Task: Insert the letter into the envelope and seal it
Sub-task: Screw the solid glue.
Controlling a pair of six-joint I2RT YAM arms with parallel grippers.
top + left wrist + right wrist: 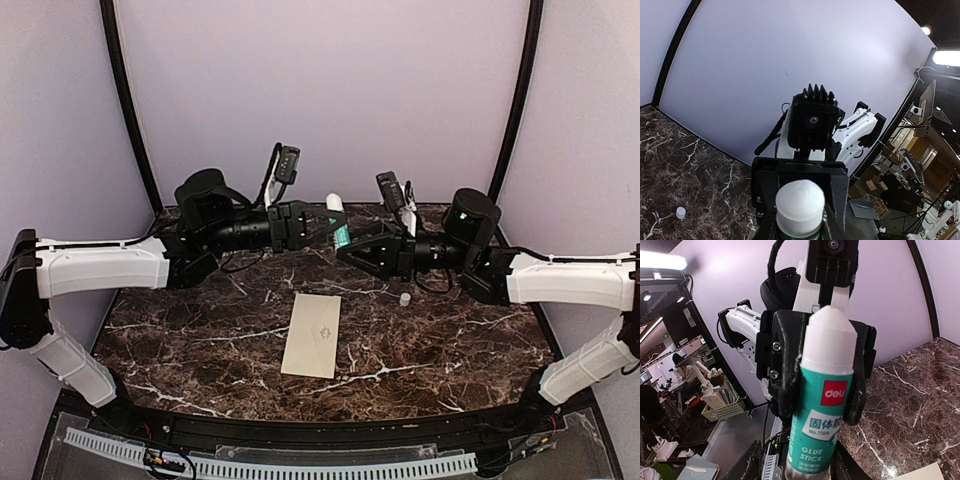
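Glue stick (822, 405) fills my right wrist view: a white, uncapped tip at the top and a teal label printed "GLUE STICK" below it. My left gripper (333, 224) is clamped on its middle, one black finger on each side of the tube, and holds it roughly upright above the back of the dark marble table (450, 340). My right gripper (352, 250) meets it from the opposite side. Its jaws are parted around the base of the stick, and a gap shows between one finger and the tube, so it has no grip on it.

Both my arms are folded the same way. Each upper link rises from the base at a near corner, the elbows sit out at the sides, and the white forearms run level and inward until the wrists face each other near the middle, raised off the table.

On the table beneath the right wrist lies a small white cap (405, 298). The cream envelope (313, 335) lies flat nearer my bases, around the centre of the table, with its long side running front to back and a faint emblem facing up. It is well apart from both grippers.
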